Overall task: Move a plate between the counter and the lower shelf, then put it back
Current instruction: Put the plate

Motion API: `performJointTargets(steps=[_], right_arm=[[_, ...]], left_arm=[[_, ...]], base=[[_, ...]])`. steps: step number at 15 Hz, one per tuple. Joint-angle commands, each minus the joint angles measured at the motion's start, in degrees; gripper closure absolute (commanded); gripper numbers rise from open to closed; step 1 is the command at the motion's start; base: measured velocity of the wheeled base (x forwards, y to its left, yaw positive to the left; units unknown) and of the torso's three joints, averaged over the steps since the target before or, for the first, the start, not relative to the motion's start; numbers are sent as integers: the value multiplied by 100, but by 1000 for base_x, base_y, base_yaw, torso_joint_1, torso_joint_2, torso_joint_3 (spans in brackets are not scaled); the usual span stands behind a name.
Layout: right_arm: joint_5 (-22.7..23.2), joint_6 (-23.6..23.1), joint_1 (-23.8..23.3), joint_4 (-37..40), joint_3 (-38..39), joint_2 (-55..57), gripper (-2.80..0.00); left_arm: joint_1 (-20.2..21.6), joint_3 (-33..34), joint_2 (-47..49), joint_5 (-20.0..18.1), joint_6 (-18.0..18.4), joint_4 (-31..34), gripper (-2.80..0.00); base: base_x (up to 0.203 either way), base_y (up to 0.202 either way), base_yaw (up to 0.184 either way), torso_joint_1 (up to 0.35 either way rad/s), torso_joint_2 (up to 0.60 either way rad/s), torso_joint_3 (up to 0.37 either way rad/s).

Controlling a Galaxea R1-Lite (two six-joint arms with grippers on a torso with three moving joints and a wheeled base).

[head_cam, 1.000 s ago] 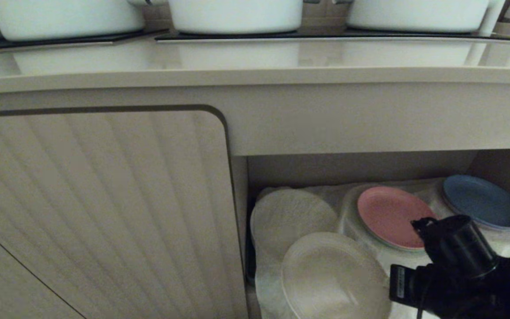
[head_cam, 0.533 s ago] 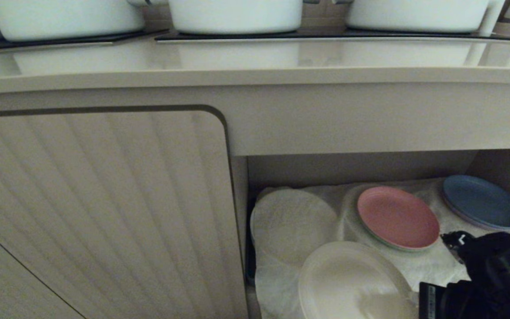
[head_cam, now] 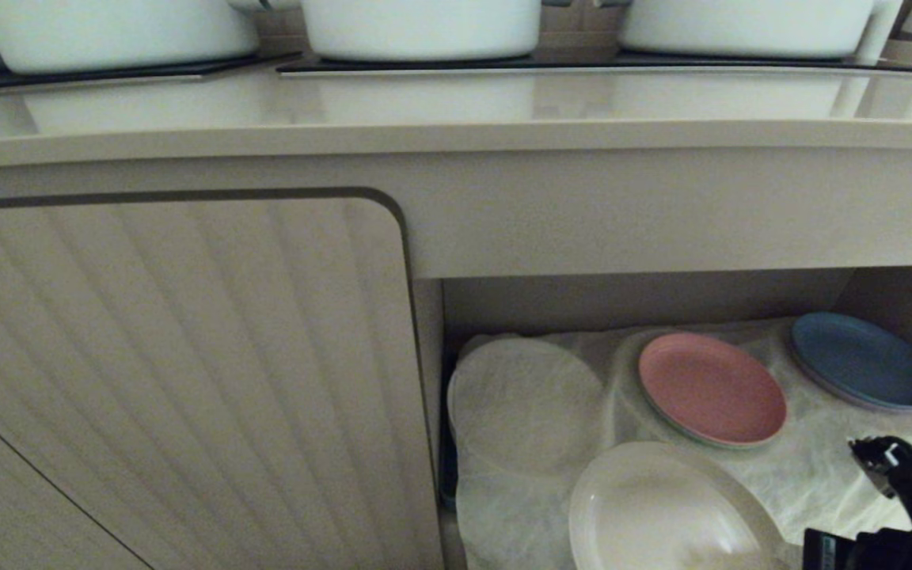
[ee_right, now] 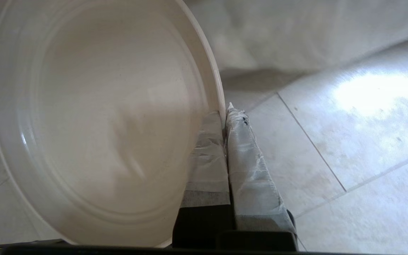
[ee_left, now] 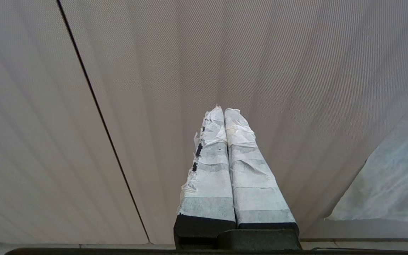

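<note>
While R gripper (ee_right: 225, 115) pinches 1 plate (ee_right: 105, 117).

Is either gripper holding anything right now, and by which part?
The right gripper pinches the small round cream plate by its rim, one finger on each face. The left gripper is shut on nothing.

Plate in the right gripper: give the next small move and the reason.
Probably lift it toward the counter. The right gripper is shut on the plate by its rim, and the plate is in the air just in front of the lower shelf.
</note>
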Motion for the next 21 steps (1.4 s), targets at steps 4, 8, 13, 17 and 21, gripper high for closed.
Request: performJointTargets(steps=[4,8,13,17,21], right_arm=[[-165,19,-304,6,499,-406,0],[-108,-143,-303,286,524,-892,0],[136,-338,-275,1080,581,-1786,0],[538,-780,-182,2125,578,-2492,0],[547,-763,-139,2134,586,-2501,0]], left_arm=[[0,0,-2,2,-6,-1,0],[0,0,-2,2,-6,-1,0],[0,0,-2,2,-6,-1,0],[0,0,-2,2,-6,-1,0],[0,0,-2,2,-6,-1,0]], base=[[0,0,0,0,0,0],[0,0,0,0,0,0],[0,0,0,0,0,0],[0,0,0,0,0,0],[0,0,0,0,0,0]])
